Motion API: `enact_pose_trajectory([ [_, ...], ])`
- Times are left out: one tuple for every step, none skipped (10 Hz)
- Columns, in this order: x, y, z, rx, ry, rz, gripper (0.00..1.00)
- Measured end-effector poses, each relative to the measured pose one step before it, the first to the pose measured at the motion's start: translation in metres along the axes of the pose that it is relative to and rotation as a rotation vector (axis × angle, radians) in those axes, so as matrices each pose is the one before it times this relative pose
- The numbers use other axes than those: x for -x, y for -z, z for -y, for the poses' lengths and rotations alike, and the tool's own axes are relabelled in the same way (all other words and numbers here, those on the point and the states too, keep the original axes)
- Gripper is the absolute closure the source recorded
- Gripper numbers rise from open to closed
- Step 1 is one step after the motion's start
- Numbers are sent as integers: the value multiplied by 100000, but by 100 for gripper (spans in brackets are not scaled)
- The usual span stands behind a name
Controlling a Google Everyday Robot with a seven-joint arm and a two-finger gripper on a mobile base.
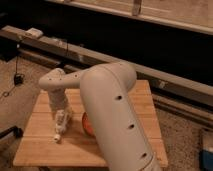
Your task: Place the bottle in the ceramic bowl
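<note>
The gripper (61,119) hangs from the pale wrist over the left part of the wooden table (45,145), pointing down. The slim white bottle (58,131) shows right below it, slanting down to the left, its low end at or just above the tabletop. Gripper and bottle merge into one pale shape. The orange-red ceramic bowl (86,125) sits just right of the gripper; only its left edge shows, the rest is hidden behind my big forearm (112,115).
The table stands on a speckled floor (185,130). A long dark rail (150,70) with cables runs behind it. A small white box (34,33) lies on the rail at the far left. A blue object (207,152) stands at the right edge.
</note>
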Motion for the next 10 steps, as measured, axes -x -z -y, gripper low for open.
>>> enact_pose_trajectory([
  [-44, -239, -173, -117, 417, -289, 35],
  [-87, -240, -78, -411, 419, -411, 35],
  [-59, -156, -39, -296, 389, -175, 35],
  [-52, -159, -96, -136, 379, -224, 38],
  [-24, -107, -104, -110, 252, -283, 46],
  [-33, -121, -118, -61, 254, -476, 55],
  [-18, 6, -202, 99, 447, -235, 65],
  [-76, 127, -119, 589, 348, -100, 77],
  [-32, 270, -49, 533, 230, 194, 85],
  [-127, 321, -23, 938, 261, 12, 95],
])
